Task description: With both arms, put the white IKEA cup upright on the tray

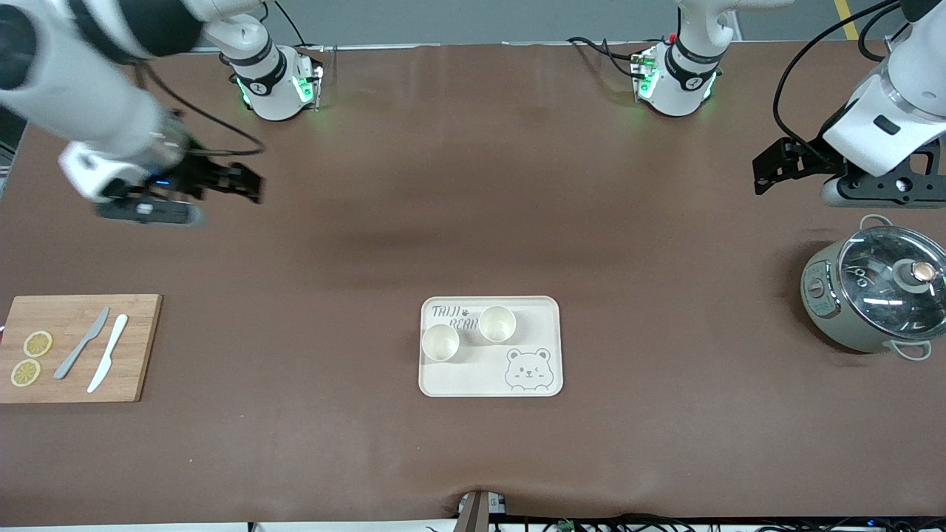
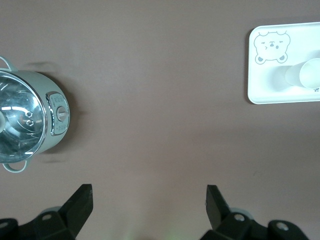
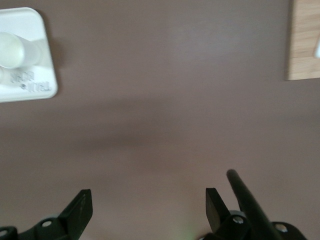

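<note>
The cream-white tray [image 1: 532, 325] with "TAIJI BEAR" lettering and a bear face lies on the brown table near the front camera. Two white cups stand upright on it, one [image 1: 440, 342] nearer the right arm's end, one [image 1: 497, 324] beside the lettering. The tray also shows in the left wrist view [image 2: 270, 80] and the right wrist view [image 3: 35, 85]. My left gripper [image 1: 765, 174] is open and empty above the table, near the pot. My right gripper [image 1: 247, 183] is open and empty above the table, over the right arm's end.
A grey-green pot with a glass lid [image 1: 872, 295] stands at the left arm's end. A bamboo cutting board [image 1: 140, 355] with two lemon slices and two knives lies at the right arm's end.
</note>
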